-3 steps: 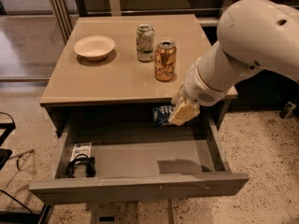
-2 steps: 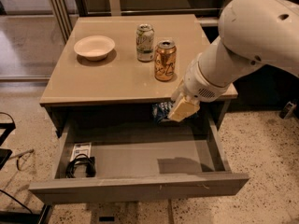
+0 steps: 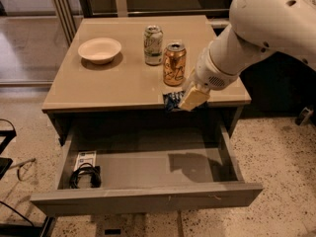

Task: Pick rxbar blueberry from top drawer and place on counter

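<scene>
1. The top drawer [image 3: 148, 199] stands pulled out below the counter [image 3: 118, 85]. A white card [image 3: 85, 158] and a black coiled cable [image 3: 85, 176] lie in its corner at 8 o'clock, touching each other.
2. The rest of the drawer floor holds only the arm's shadow, toward 3 o'clock.
3. A cream bowl [image 3: 99, 50] sits on the counter at 10 o'clock; nothing shows inside it.
4. A pale green can [image 3: 153, 45] and an orange can [image 3: 174, 63] stand upright near 1 o'clock, close together.
5. The gripper [image 3: 184, 101] hangs at the counter's front edge, at 5 o'clock from the orange can and just above the drawer's back.
6. Its jaws appear to pinch the rxbar blueberry [image 3: 171, 101], though the tan fingers [image 3: 193, 97] hide much of the wrapper. The bar sticks out toward 9 o'clock, level with the counter's lip.
7. The counter's front from 6 to 8 o'clock is bare.
8. The white arm fills the side at 2 o'clock.
</scene>
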